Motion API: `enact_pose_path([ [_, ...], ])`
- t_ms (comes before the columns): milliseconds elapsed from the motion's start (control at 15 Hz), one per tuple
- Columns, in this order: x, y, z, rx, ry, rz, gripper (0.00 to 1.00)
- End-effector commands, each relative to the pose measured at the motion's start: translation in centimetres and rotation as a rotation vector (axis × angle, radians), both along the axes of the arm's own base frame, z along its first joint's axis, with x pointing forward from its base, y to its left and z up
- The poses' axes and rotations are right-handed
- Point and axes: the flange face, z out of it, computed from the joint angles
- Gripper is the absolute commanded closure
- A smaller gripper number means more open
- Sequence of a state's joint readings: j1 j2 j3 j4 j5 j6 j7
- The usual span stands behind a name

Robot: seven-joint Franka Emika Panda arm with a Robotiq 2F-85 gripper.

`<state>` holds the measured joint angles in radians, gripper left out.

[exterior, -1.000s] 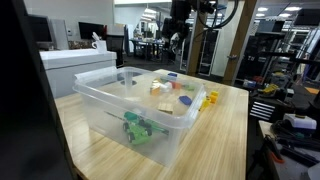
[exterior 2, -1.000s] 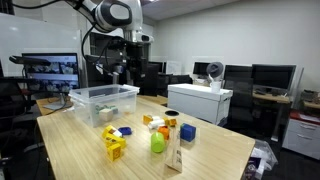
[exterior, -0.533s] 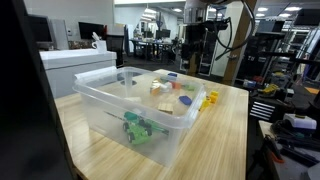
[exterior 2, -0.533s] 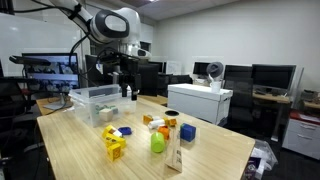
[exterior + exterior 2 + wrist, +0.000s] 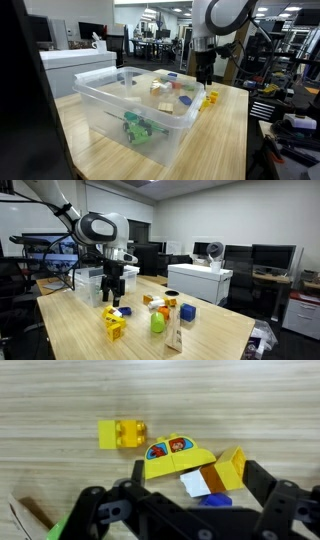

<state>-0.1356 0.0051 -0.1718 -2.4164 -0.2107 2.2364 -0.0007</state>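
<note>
An office-style lab, shown by computer monitors and equipment shelving.

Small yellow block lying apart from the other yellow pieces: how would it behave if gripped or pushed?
The small yellow block looks like rigid moulded plastic, so probably stiff and light. Its flat faces suggest sliding, not rolling, on the smooth wooden table. Glossy sides may slip slightly when gripped.
</note>
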Motion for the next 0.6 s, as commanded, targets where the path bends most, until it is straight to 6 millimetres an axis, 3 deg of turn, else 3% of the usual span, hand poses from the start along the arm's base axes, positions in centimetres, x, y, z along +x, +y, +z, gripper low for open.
enact_pose_path([
  [0, -0.9, 0.5, -1.9, -0.006, -0.007, 0.106, 0.00],
  [533, -1.3, 3.1, -4.0, 0.023, -0.040, 0.307, 0.00],
])
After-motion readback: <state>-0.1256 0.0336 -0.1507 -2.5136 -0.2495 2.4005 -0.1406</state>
